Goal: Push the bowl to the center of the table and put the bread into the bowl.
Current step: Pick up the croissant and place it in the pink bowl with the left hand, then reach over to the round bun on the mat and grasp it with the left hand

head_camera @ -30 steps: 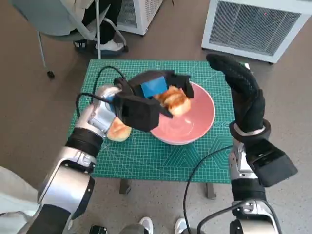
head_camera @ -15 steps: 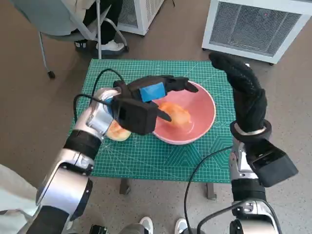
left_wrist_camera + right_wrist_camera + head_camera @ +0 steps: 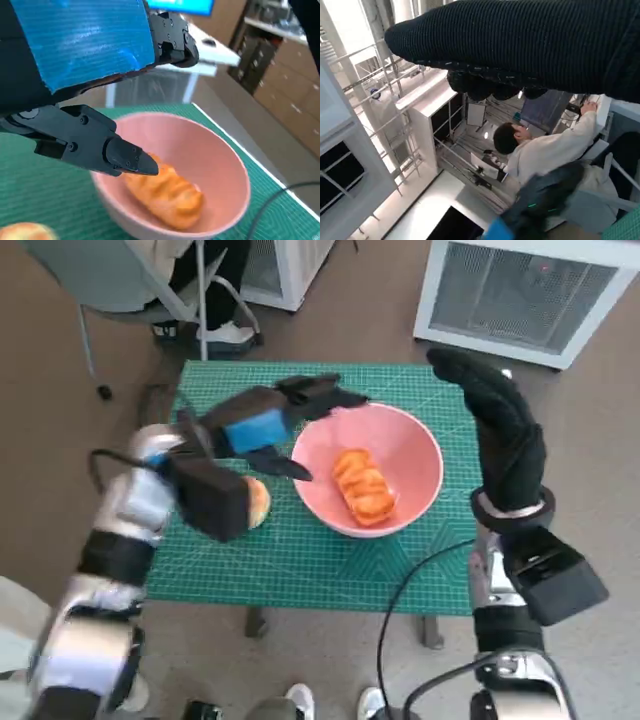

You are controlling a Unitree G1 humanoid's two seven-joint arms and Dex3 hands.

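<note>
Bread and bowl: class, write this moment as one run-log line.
bread: lying in pink bowl | left robot hand: empty, beside bowl | right robot hand: raised, empty | second bread: on mat

No readable text or labels, seemingly, anywhere.

left hand [image 3: 262, 425] empty, fingers [image 3: 120, 155] spread; right hand [image 3: 500, 430] raised, flat.

Bowl [image 3: 400, 455] sits on mat [image 3: 300, 560] atop table, approx mid, slightly right. Bread [image 3: 363, 485] lies in bowl, toward near side. 2nd bread piece [image 3: 257, 501] on mat just left of bowl, partly hidden by left arm. Left hand [image 3: 262, 420] over mat at bowl's left rim, holding nothing. Right hand [image 3: 500, 430] raised at table's right edge, right of bowl. Chair [image 3: 130, 290] beyond far-left corner; white unit [image 3: 520, 295] beyond far-right.
</note>
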